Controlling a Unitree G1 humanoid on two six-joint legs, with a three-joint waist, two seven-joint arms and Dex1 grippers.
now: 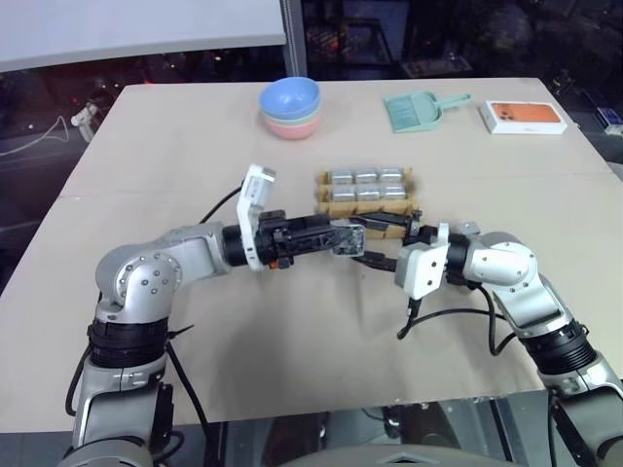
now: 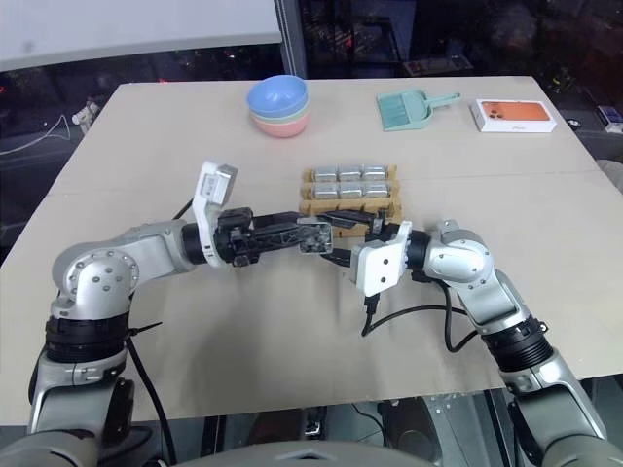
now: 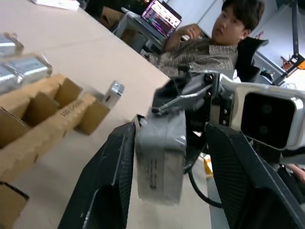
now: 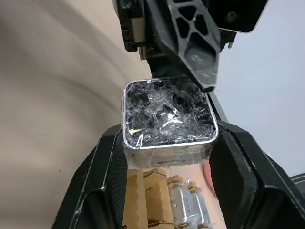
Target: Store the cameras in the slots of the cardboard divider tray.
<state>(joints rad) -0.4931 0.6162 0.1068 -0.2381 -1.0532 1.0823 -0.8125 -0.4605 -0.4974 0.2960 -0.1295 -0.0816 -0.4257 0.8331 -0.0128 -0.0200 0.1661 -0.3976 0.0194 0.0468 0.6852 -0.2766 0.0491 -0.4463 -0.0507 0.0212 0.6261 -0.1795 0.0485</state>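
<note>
A silver-grey camera (image 4: pixel 167 119) wrapped in clear film hangs above the table between my two grippers. My right gripper (image 4: pixel 167 143) is shut on its sides. My left gripper (image 3: pixel 169 138) straddles the same camera (image 3: pixel 159 157), with one finger touching it and a gap at the other finger, so it stands open. Both grippers meet just in front of the cardboard divider tray (image 1: pixel 326 202). Several cameras (image 1: pixel 367 178) fill its back and middle rows. Its front row is hidden behind the fingers.
Stacked blue, green and pink bowls (image 1: pixel 290 105) stand at the back of the table. A green dustpan (image 1: pixel 414 109) and a white-and-orange box (image 1: pixel 526 117) lie at the back right. A person (image 3: pixel 209 47) sits beyond the table.
</note>
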